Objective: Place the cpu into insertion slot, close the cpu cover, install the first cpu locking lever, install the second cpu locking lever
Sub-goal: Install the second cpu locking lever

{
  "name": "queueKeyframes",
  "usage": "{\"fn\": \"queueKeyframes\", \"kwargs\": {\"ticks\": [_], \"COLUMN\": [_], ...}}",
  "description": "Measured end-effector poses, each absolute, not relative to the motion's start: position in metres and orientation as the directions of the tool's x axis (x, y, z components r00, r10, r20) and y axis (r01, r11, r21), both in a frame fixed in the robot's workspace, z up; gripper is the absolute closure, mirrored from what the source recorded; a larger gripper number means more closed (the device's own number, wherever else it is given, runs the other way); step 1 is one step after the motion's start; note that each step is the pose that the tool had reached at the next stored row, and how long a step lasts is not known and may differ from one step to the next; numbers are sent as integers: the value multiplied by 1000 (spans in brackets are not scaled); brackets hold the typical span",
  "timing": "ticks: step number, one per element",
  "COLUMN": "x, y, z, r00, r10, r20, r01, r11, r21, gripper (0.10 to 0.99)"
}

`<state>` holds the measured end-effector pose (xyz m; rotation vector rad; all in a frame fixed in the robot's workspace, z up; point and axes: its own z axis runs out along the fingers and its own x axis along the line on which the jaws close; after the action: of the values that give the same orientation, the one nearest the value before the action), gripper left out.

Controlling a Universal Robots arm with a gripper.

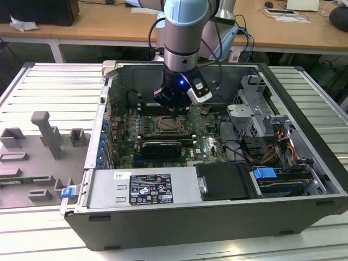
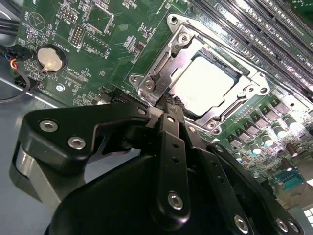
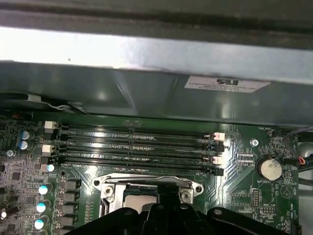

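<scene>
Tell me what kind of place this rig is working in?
Probably a lab or workshop bench set up for PC assembly. An open computer case lies on a ribbed metal table, grey part fixtures stand beside it, and wooden desks run behind. The gripper hangs over the cpu on the motherboard.

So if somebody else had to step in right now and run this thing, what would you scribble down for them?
Gripper: low inside the computer case, its tip at the edge of the socket frame; the fingers are shut, holding nothing.
Chip: already lying in the socket, pale top showing.
Cover: the silvery frame lies flat around the chip, so it looks closed.
Levers: their state is not clear from these views.
Done: chip in, cover down.
Left: check and finish both levers.
</scene>
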<state>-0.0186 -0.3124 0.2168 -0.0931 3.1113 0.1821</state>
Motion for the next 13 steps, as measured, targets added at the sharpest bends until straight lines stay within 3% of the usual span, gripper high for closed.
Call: {"fn": "queueKeyframes", "kwargs": {"ticks": [7, 13], "x": [-19, -19], "y": [-312, -319], "z": [245, 246], "r00": [-998, -998], "r10": [-58, -58], "r20": [-27, -27], "r01": [-61, -61], "r11": [991, 991], "r21": [116, 116], "gripper": [980, 980]}}
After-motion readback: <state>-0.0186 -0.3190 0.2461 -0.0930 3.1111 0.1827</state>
